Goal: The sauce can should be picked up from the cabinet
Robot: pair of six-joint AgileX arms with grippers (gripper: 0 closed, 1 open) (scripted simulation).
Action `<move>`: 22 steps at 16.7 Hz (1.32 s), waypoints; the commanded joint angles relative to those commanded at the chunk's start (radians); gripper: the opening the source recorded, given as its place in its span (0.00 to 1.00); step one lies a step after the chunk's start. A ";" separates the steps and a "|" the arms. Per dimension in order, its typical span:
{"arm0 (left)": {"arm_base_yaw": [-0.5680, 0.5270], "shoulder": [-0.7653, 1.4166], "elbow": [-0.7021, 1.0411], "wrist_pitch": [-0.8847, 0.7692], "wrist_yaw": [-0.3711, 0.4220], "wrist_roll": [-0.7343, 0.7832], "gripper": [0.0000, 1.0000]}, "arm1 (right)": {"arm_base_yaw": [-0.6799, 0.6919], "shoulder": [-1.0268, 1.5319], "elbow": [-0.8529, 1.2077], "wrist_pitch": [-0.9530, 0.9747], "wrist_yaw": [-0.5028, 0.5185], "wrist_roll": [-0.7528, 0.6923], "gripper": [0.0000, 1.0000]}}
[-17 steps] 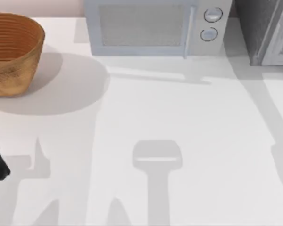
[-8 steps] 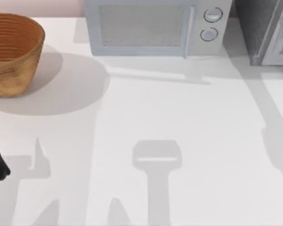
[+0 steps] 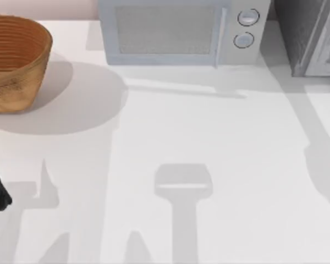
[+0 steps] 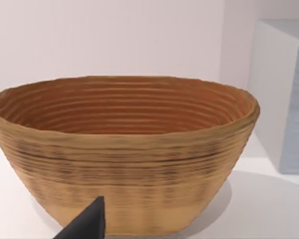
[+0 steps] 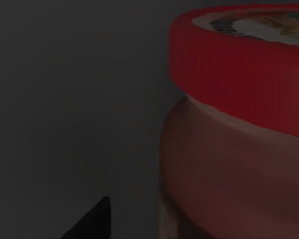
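Grey speckled cabinet (image 3: 308, 33) stands at the bench's (image 3: 209, 137) far right in the top view. Beside the basket (image 4: 124, 149), the left arm sits parked. Right wrist view: sauce can (image 5: 239, 129) looms close in the dark interior; the pincer's grip is impossible to tell, so lifting remains.

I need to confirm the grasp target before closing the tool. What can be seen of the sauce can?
The small cylindrical sauce can with a red rim stands upright and very close in the right wrist view, in dim grey surroundings. A broad red band rings its top, whose face bears a dark-and-white mark. Below the band the body bulges slightly, wrapped in a smooth reddish-brown label. Its base is cut off by the frame, so what it rests on cannot be told. Nothing visibly touches it.
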 joint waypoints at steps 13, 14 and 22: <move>0.000 0.000 0.000 0.000 0.000 0.000 1.00 | 0.000 0.000 0.000 0.000 0.000 0.000 0.00; 0.000 0.000 0.000 0.000 0.000 0.000 1.00 | 0.000 0.000 0.000 0.000 0.000 0.000 0.00; 0.000 0.000 0.000 0.000 0.000 0.000 1.00 | 0.010 -0.014 -0.011 -0.006 0.003 0.002 0.00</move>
